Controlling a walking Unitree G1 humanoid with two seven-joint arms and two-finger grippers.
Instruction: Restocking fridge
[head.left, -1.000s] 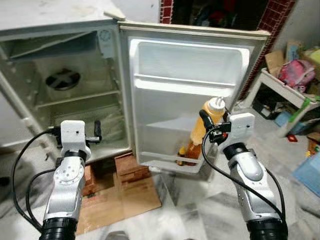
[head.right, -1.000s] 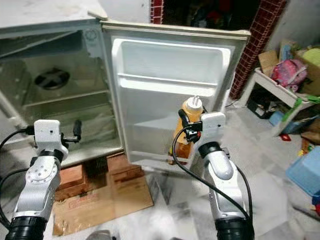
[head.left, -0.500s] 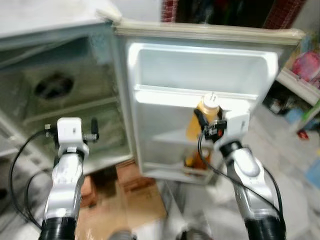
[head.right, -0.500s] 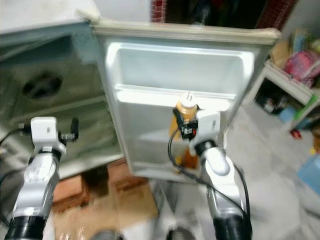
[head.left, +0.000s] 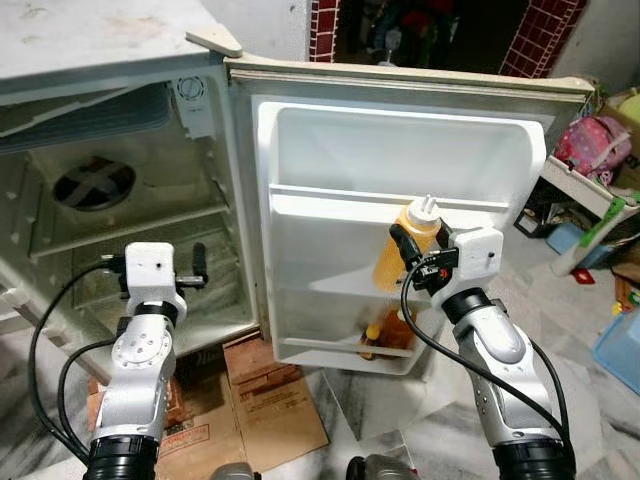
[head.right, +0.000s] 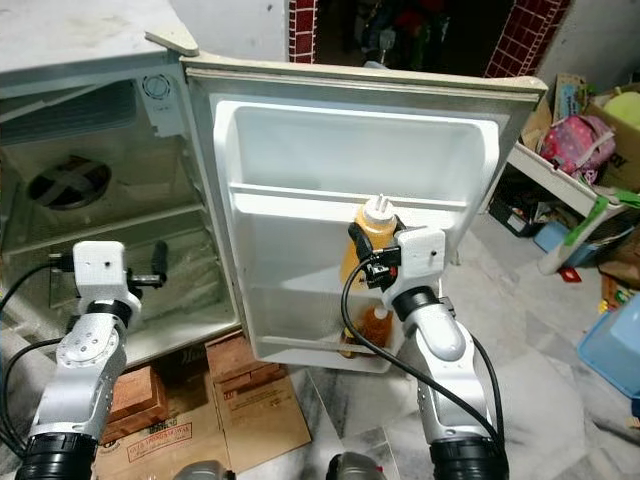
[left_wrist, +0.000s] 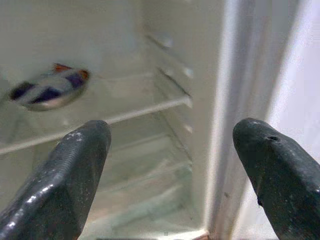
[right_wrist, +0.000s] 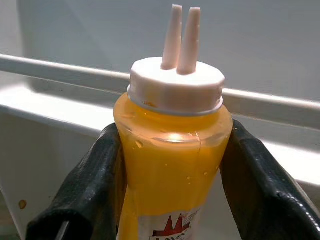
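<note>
Right now I have the right gripper (head.left: 407, 243) clamped on a yellow sauce bottle (head.left: 401, 250), its two black fingers (right_wrist: 95, 185) pressing either side of the bottle's shoulder just below the white twin-nozzle cap (right_wrist: 176, 80). I am holding the bottle upright and off any shelf, in front of the inner face of the open fridge door (head.left: 400, 150), with its cap about level with the white rail of the door's upper shelf (head.left: 390, 205). Through the wrist camera I see that rail running behind the cap, and part of a red label low on the bottle.

Below, in the door's bottom shelf (head.left: 345, 352), stand some brown and amber bottles (head.left: 385, 330); I cannot tell how many.

My left gripper (head.left: 198, 266) is raised in front of the fridge's open body (head.left: 120, 210), fingers spread wide with nothing between them. Its wrist camera looks into the compartment, where a solid (left_wrist: 125, 117), clear shelf runs across and a round dark-and-white item lies on it; this reads as a dish or a round packed item.

On the floor under the fridge lie flattened cardboard (head.left: 270, 400) and bricks (head.left: 255, 350). A white table (head.left: 585, 190) with a pink bag (head.left: 590, 145) stands off to my right.
</note>
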